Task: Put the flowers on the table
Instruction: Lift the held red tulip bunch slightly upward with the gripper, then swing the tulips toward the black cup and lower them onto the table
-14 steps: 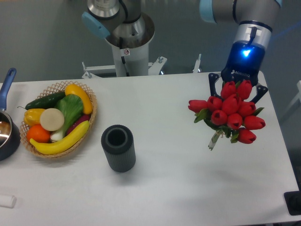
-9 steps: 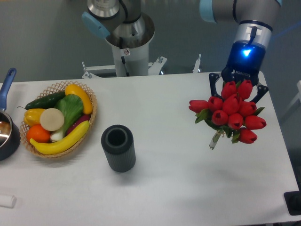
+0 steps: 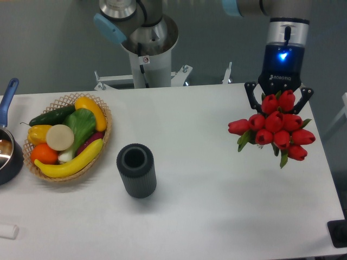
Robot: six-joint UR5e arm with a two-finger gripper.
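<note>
Behind the white table (image 3: 217, 216) we see a plain grey wall and the robot's pale pedestal (image 3: 147, 57) bolted at the far edge. On the right side of the tabletop our gripper (image 3: 278, 103) points down at a slant, a blue light glowing on its dark body, and its two black fingers (image 3: 250, 97) stand spread on either side of the flowers (image 3: 275, 130). The red buds bunch up right between and just below those fingers, facing the camera, with a few green leaves poking out beneath. The blooms hide the stems and the inner faces of the fingers, but the pincer is clamped on the bunch. The bunch hangs well above the tabletop; it sits over the right part of the table, near the far right corner.

Well apart to the left, near the middle of the table, a dark ribbed cylinder (image 3: 137, 170) stands upright with its open mouth up. Further left lies a wicker basket (image 3: 103, 138) filled with fruit and vegetables, among them a banana (image 3: 70, 162) and a cucumber (image 3: 53, 115). At the left edge we see part of a dark pan (image 3: 10, 157) with a blue handle.
</note>
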